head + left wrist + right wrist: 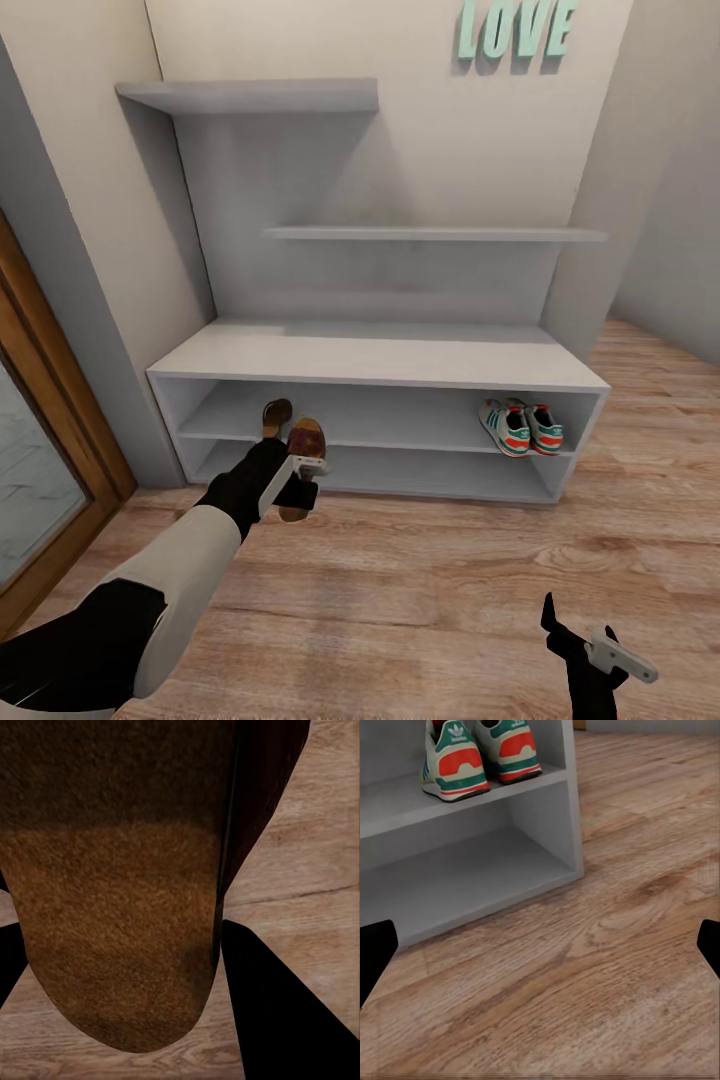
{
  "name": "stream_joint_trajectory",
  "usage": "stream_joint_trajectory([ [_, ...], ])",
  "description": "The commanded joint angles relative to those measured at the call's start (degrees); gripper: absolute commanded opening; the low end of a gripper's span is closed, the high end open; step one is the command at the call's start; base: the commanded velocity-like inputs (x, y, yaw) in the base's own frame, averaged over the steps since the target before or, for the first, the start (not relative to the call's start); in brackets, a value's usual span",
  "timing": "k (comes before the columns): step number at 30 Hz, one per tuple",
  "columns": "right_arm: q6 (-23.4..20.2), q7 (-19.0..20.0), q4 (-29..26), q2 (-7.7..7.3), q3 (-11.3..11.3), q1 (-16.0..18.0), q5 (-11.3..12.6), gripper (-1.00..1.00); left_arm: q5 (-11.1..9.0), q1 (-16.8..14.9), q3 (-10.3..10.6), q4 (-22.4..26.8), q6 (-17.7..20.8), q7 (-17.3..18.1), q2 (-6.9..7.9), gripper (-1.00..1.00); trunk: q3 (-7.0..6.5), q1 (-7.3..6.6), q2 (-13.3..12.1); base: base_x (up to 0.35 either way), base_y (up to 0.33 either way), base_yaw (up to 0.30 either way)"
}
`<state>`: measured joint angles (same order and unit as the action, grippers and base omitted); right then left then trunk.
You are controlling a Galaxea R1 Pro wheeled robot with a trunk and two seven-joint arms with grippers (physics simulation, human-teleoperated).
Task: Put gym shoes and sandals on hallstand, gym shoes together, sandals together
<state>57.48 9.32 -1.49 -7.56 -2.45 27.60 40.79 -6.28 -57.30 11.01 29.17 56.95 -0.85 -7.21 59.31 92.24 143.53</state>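
Corridor floor (420,590) filling the lower half of the head view, wood planks. Hallstand (380,360) sitting centre frame, LOVE letters (515,28) at top right. Gym shoes (520,427) parked side by side at the right end of the middle shelf, heels out. One sandal (277,415) lying at the left end of the same shelf. Second sandal (303,470) hanging toe-up in the left gripper (305,478), just in front of the shelf edge, centre-left of frame. Right gripper (590,645) idling low at bottom right, holding nothing.

Left wrist view: sandal sole (112,915) taking up most of the frame, dark fingers (285,1005) clamped against its edge, floor planks behind. Gripping narrow on the sandal.

Right wrist view: gym shoes (480,757) at top left on the shelf, lower shelf empty below, floor across the bottom. Fingertips (375,952) showing at both side edges, so standing wide open, touching nothing.

Risks, judging from here: clipping the shelf lip with the upright sandal on the way in; nudging the shelved sandal deeper or off line; releasing early and dropping it onto the floor; landing too far from its mate to count as next to it.
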Motion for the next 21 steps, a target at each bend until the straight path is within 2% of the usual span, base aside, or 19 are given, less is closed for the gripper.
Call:
stream_joint_trajectory([
  [1,0.0,0.0,0.0,0.00,0.0,0.0,0.0,1.00,0.2,0.0,0.0,0.0,0.0,0.1,0.00,-1.00,0.23,0.02,0.0,0.000,0.000,0.000],
  [6,0.0,0.0,0.0,0.00,0.0,0.0,0.0,1.00,0.2,0.0,0.1,0.0,0.0,0.1,0.00,-1.00,0.67,0.07,0.0,0.000,0.000,0.000],
  [14,0.0,0.0,0.0,0.00,0.0,0.0,0.0,1.00,0.3,0.0,0.1,0.0,0.0,0.1,0.00,-1.00,2.44,0.28,0.2,0.000,0.000,0.000],
  [21,0.0,0.0,0.0,0.00,0.0,0.0,0.0,1.00,0.3,0.0,0.0,0.0,0.0,0.1,0.00,-1.00,2.44,0.28,0.2,0.000,0.000,0.000],
])
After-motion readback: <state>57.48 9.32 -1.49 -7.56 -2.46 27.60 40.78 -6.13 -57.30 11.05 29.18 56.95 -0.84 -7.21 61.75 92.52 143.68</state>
